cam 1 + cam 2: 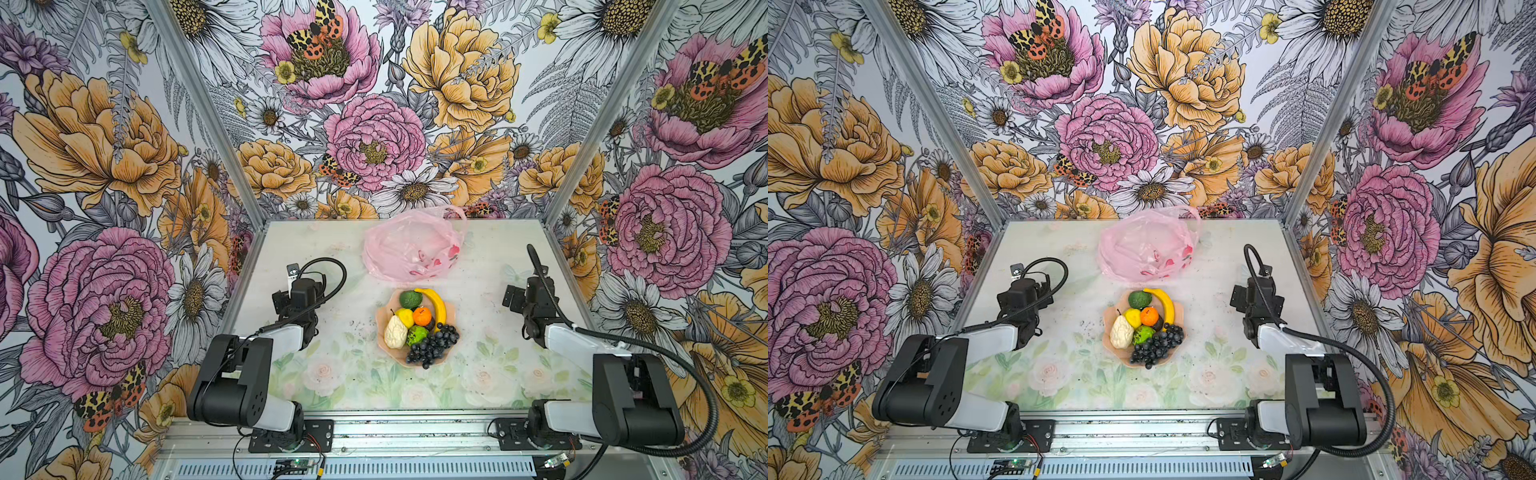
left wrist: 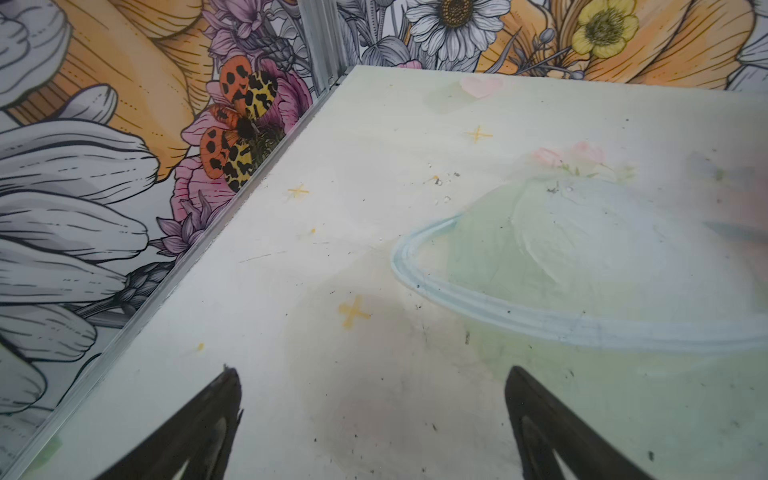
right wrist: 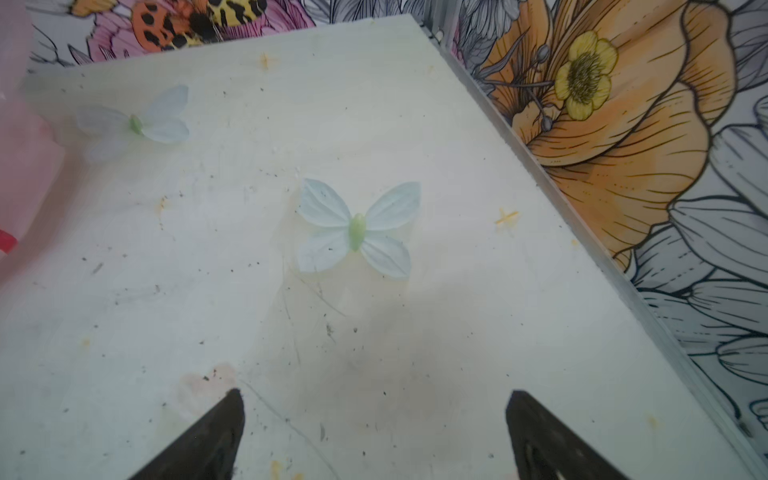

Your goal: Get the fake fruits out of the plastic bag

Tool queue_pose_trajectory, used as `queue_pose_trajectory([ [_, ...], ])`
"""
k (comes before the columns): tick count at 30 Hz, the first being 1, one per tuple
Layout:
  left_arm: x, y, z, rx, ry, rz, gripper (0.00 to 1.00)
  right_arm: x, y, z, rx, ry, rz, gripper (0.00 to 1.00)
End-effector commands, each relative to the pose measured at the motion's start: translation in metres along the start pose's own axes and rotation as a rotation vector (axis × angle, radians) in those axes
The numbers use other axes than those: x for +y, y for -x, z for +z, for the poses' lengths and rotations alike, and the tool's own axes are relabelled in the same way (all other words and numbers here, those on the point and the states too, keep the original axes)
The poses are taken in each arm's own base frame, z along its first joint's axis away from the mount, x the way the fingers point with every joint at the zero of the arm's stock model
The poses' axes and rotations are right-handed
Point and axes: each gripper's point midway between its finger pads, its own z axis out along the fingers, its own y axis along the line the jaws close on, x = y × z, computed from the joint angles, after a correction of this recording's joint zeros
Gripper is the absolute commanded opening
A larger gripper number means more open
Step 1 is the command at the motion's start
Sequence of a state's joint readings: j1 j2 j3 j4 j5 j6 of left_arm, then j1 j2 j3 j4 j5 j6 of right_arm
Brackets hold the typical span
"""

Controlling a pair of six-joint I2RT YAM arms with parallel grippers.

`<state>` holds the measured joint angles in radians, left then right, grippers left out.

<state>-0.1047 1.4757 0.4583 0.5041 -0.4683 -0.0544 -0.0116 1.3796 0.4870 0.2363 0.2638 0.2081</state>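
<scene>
Pale flower-printed table (image 1: 340, 374) spreads under both my arms. At its far edge lies the crumpled pink plastic bag (image 1: 409, 245), and just nearer me a peach dish (image 1: 380, 322) holds the fake fruits (image 1: 419, 324). Only bare tabletop separates them from my left gripper (image 2: 372, 370) and right gripper (image 3: 375, 391). Both grippers gape wide and hold nothing, well apart on either side.

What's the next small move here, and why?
Probably just finish drawing both arms back. The fake fruits already sit in the peach dish, the pink plastic bag behind it looks slack, with only red print showing, and the left pincer and right pincer are open, empty, off to the sides.
</scene>
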Motion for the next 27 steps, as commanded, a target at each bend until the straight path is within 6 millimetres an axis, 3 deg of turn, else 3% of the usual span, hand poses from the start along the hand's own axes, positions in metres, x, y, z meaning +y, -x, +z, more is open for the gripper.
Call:
queue_pose_trajectory([
  [1, -0.008, 0.041, -0.003, -0.220, -0.157, -0.065, 0.99, 0.010, 0.066, -0.006, -0.292, 0.057, -0.013, 1.00],
  [5, -0.009, 0.036, -0.005, -0.247, -0.167, -0.063, 0.99, 0.039, 0.053, -0.007, -0.429, 0.226, -0.072, 0.99],
  [6, -0.008, 0.037, -0.003, -0.249, -0.163, -0.067, 0.99, 0.042, 0.046, -0.007, -0.376, 0.226, -0.092, 1.00],
  [11, -0.002, 0.037, -0.002, -0.253, -0.131, -0.086, 0.99, 0.028, 0.053, 0.001, -0.368, 0.122, -0.047, 1.00],
  [22, -0.002, 0.038, -0.002, -0.254, -0.130, -0.087, 0.99, 0.029, 0.053, 0.004, -0.360, 0.129, -0.048, 1.00],
  [26, -0.004, 0.039, -0.004, -0.262, -0.137, -0.082, 0.99, 0.024, 0.051, -0.002, -0.380, 0.073, -0.043, 1.00],
  [27, -0.012, 0.040, -0.013, -0.298, -0.174, -0.053, 0.99, 0.022, 0.051, -0.008, -0.412, 0.032, -0.041, 0.99],
])
